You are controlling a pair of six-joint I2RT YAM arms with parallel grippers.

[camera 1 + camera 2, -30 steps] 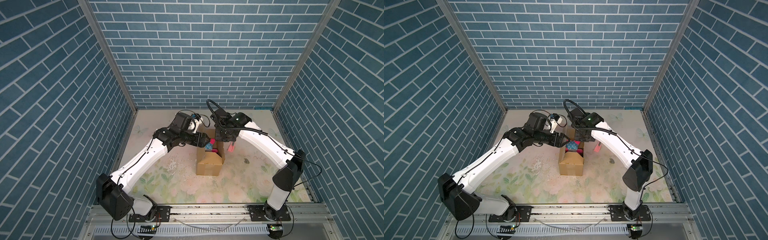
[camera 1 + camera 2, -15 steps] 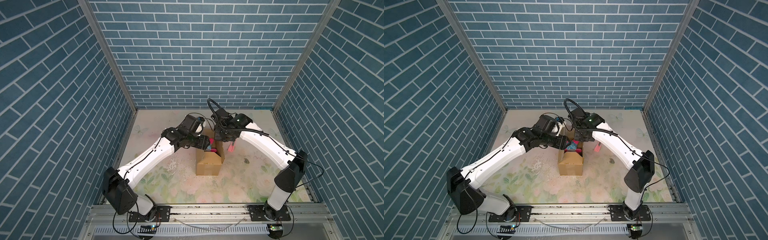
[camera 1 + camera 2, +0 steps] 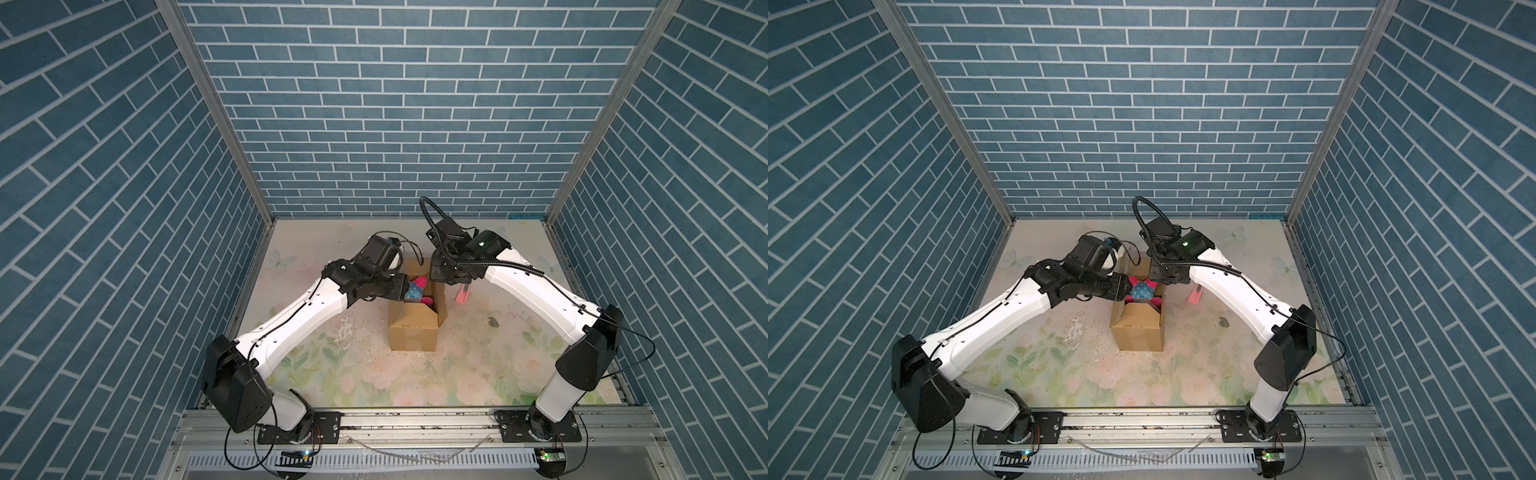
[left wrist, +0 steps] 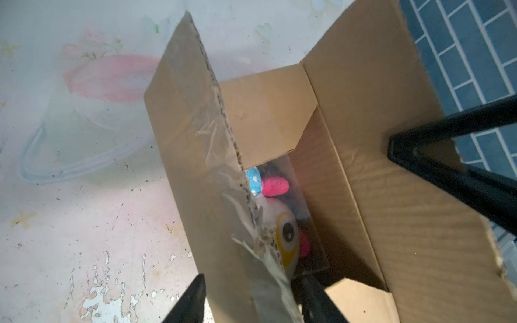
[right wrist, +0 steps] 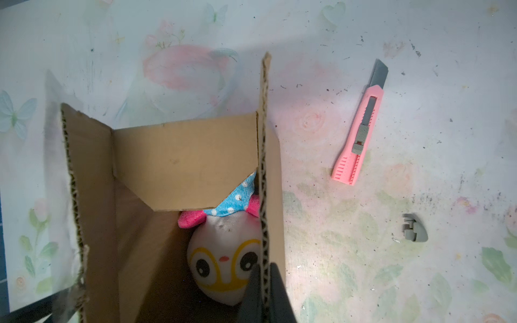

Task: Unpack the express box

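Brown corrugated cardboard forms the oblong express box (image 3: 413, 338) (image 3: 1137, 334), which stands open-topped on the pale floral-printed tabletop (image 3: 374, 374), between the two white arms. Both long flaps of the box stand up, and a short end flap (image 5: 181, 167) leans inward over the opening. Inside the box lies a plush toy (image 5: 223, 251) (image 4: 284, 237) with a white face, yellow-ringed eyes, pink ears and a blue cap dotted with white. The cap is partly under that end flap.

The right gripper (image 5: 264, 270) is clenched on the top edge of the box's right long flap, its black fingers pressed to either face of the cardboard. The left gripper (image 4: 251, 279) straddles the box's left long flap, which carries torn clear tape (image 4: 215, 131). Its jaws stand apart, one finger outside the box and one inside. Whether the pads touch the cardboard cannot be told.

To the right of the box, near it but not touching, lies a pink plastic utility knife (image 5: 361, 131) (image 3: 462, 295) with a grey slider and a grey blade showing at one end. Farther out from the box on that same side sits a small grey plastic piece (image 5: 415, 230) (image 3: 492, 321).
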